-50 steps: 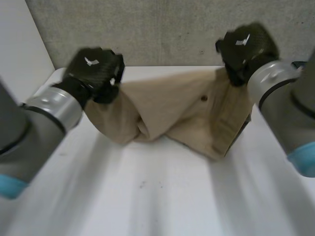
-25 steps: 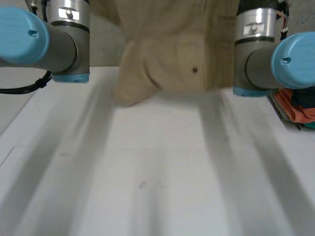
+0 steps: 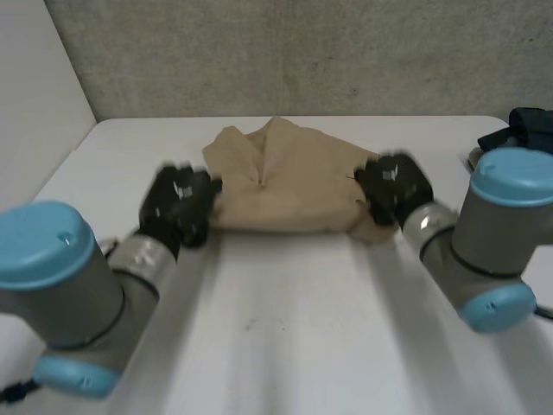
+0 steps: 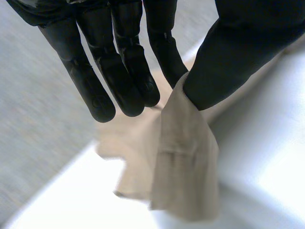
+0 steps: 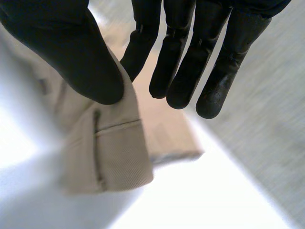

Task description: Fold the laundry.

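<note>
I'm counting one beige garment (image 3: 285, 186) on the white table (image 3: 285, 346) and two hands: left hand (image 3: 177, 206) pinching its left end, right hand (image 3: 393, 186) pinching its right end, thumb against finger.

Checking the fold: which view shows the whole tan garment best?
The head view: the whole garment shows, its near edge held up off the table between the left hand and right hand. Each wrist view shows one end pinched by that hand's thumb.
</note>
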